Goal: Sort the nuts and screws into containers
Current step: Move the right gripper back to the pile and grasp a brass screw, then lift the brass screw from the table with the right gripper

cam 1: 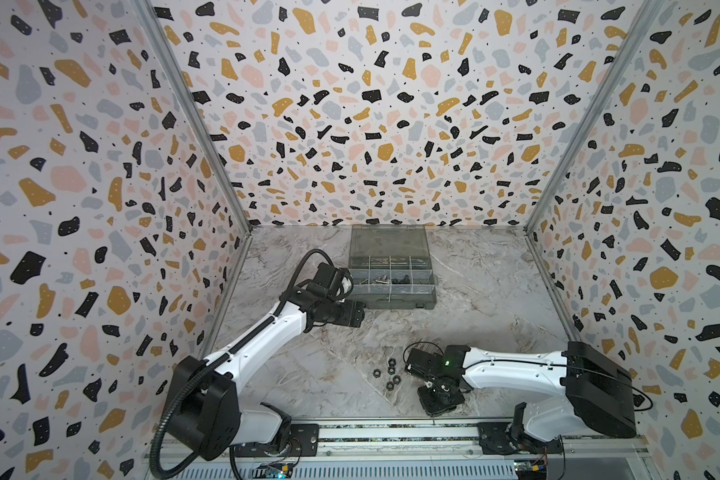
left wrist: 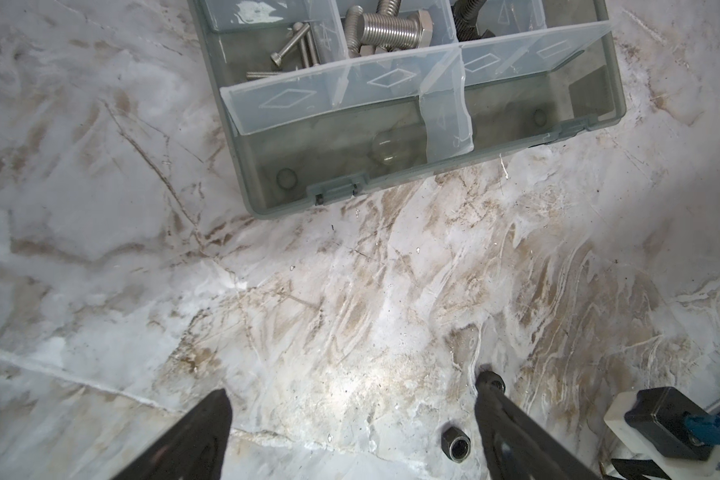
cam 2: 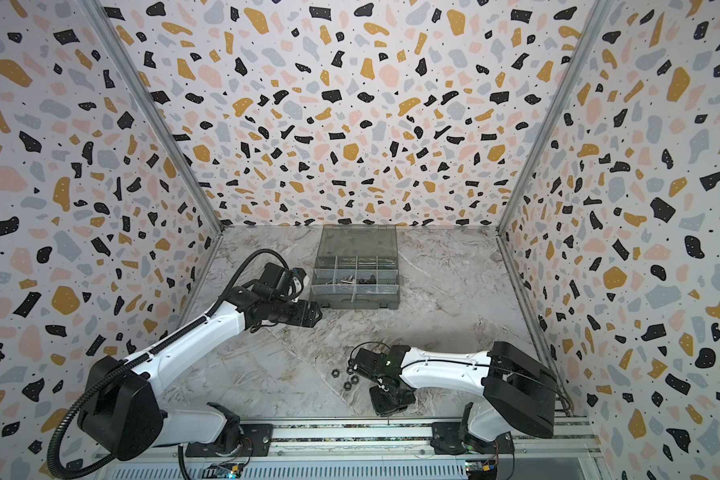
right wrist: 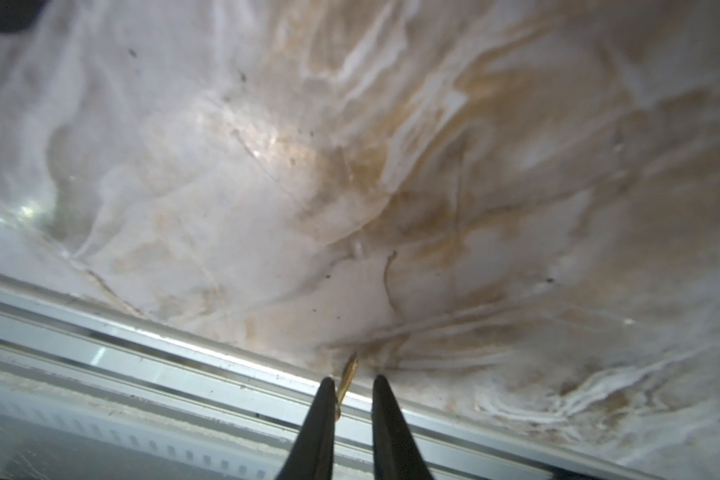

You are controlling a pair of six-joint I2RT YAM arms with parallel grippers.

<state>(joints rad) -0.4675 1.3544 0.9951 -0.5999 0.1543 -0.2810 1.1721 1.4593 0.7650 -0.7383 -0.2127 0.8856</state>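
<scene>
In both top views we see the box (cam 1: 393, 272) near the back edge of the table (cam 1: 495, 291), with its lid open. Silver and black screws (cam 1: 381, 279) lie in the middle row of its containers (cam 1: 412, 291). The nuts (cam 1: 387, 374) are not in yet. They sit in a little bunch near the front edge of the table. The left gripper (cam 1: 360, 316) hangs just beside the front left corner of the box. The right gripper (cam 1: 433, 409) points down at the front edge, just beside the nuts. We think its arm could bump the bunch and roll a nut off the table.

In the left wrist view, the left gripper's fingers (left wrist: 208, 419) stand wide apart with nothing between them. Two nuts lie close to one finger. If that finger pushes them, they may skid away. A nut dropped in with the screws would spoil the sort.

In the right wrist view, the right gripper's fingers (right wrist: 323, 415) are nearly together, with a small gap. A thin screw (right wrist: 347, 380) stands in the gap and leans on one finger. We cannot tell if it is clamped. It is right at the front edge, above the metal rail (right wrist: 184, 353). If the hold is loose, the thin screw may slip into the rail, where it is hard to reach.
</scene>
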